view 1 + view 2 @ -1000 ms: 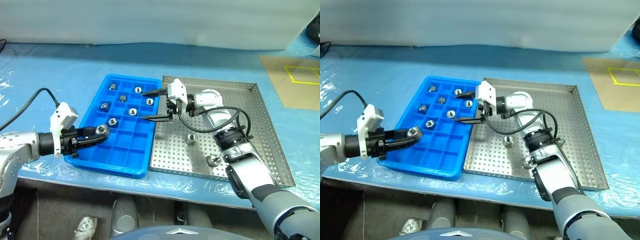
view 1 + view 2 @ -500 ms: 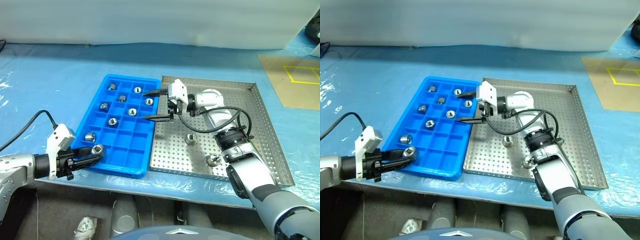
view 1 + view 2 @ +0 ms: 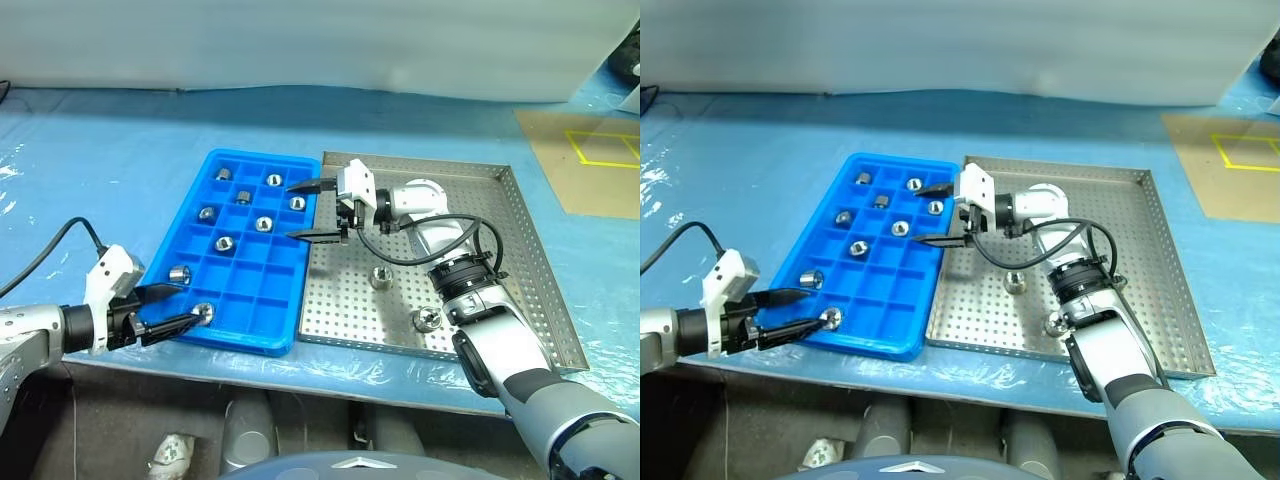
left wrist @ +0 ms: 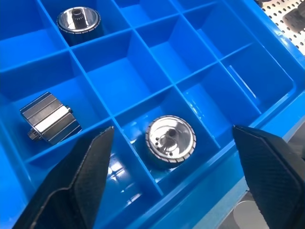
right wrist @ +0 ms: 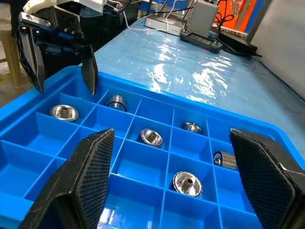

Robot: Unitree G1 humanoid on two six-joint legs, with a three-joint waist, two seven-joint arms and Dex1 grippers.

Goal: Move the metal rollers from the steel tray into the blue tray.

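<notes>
1. Steel, short and polished, the metal rollers look dense for their size, rigid and slippery; I judge they would roll or skate if nudged on their curved side.
2. The best hold, as I judge it, is across the round flank with both fingers square to it, the roller standing on its flat end; a grip near an edge may let it squirt out.
3. Three rollers remain on the steel tray, one near its middle, one nearer the front rim and one by the right arm.
4. Others already sit in separate compartments of the blue tray, which lies on the desk just beside the steel tray.
5. At the blue tray's near corner the left tool stands wide, empty, its fingers either side of a roller resting in a front-row compartment.
6. Over the far seam between the two trays the right tool hangs wide apart as well, holding nothing.
7. From the left wrist view that roller is seen end-up, with its centre hole and a ring of small holes; the head views give merely a bright spot there.
8. In the right wrist view the left tool appears from across the blue tray.
9. Not all the rollers left on the steel tray are plain in the head views.
</notes>
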